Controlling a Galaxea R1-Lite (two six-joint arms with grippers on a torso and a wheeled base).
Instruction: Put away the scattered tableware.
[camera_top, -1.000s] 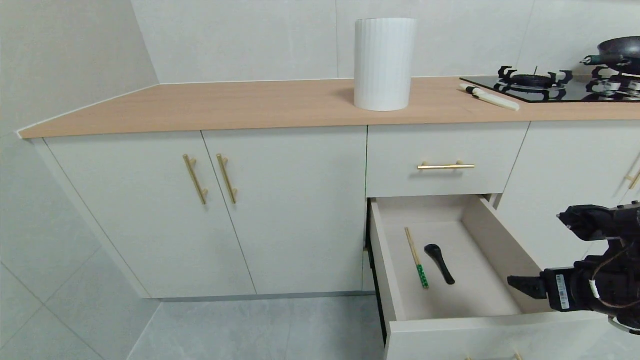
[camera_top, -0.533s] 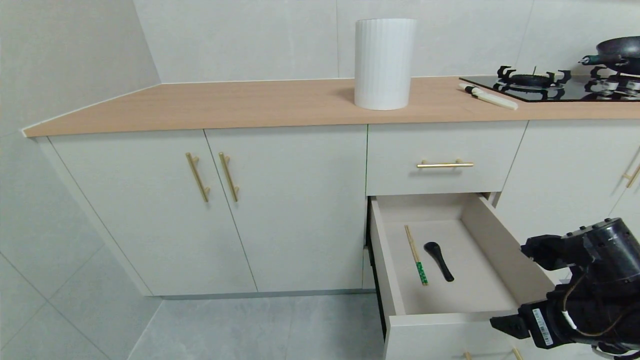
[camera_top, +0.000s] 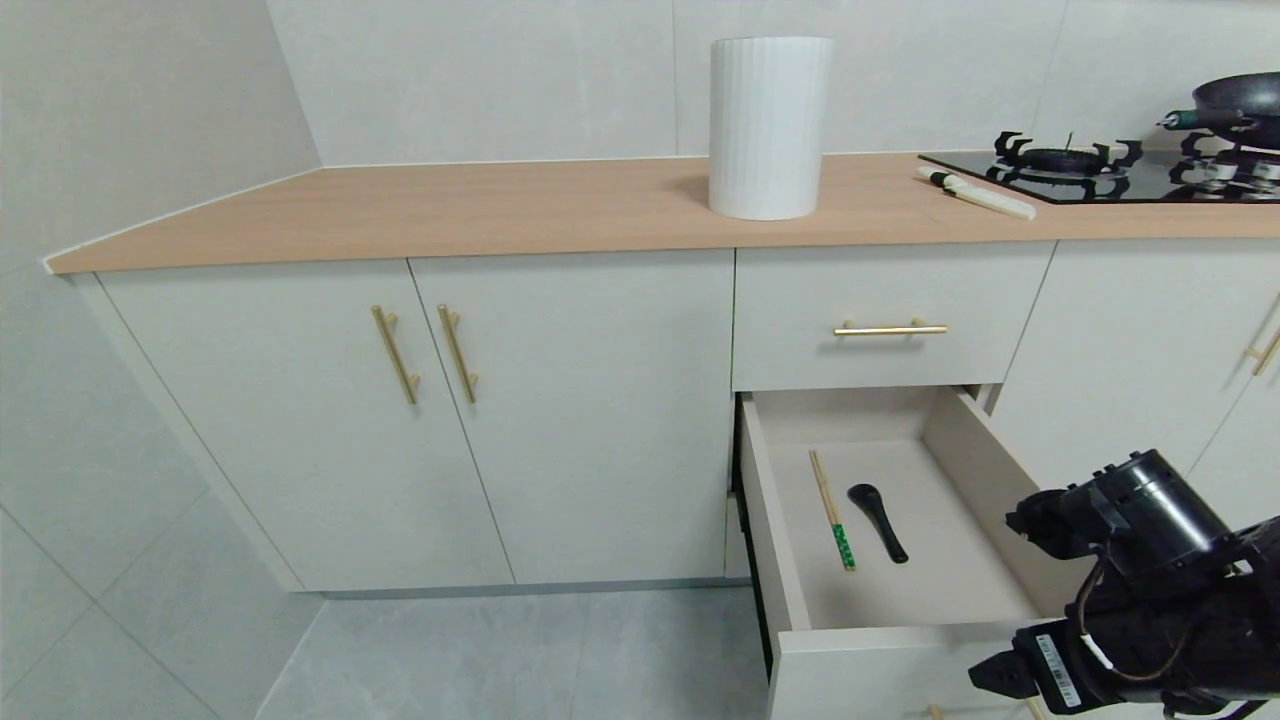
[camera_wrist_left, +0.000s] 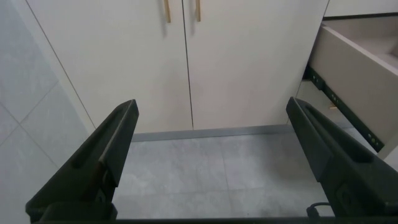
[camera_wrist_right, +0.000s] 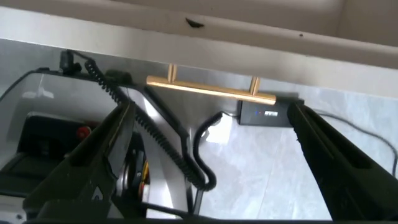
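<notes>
The lower drawer stands pulled out. On its floor lie a pair of wooden chopsticks with green ends and a black spoon, side by side. My right gripper hangs open at the drawer's front right corner. In the right wrist view its open gripper faces the drawer front's gold handle from above, with nothing between the fingers. My left gripper is open and empty, low above the floor before the cabinet doors. A white-handled knife lies on the counter beside the stove.
A tall white ribbed cylinder stands on the wooden countertop. The gas stove with a black pan is at the far right. A shut drawer sits above the open one. Grey floor tiles lie below.
My right gripper has dropped from beside the drawer's right wall down to its front panel, near the handle. Chopsticks and spoon have not moved.
</notes>
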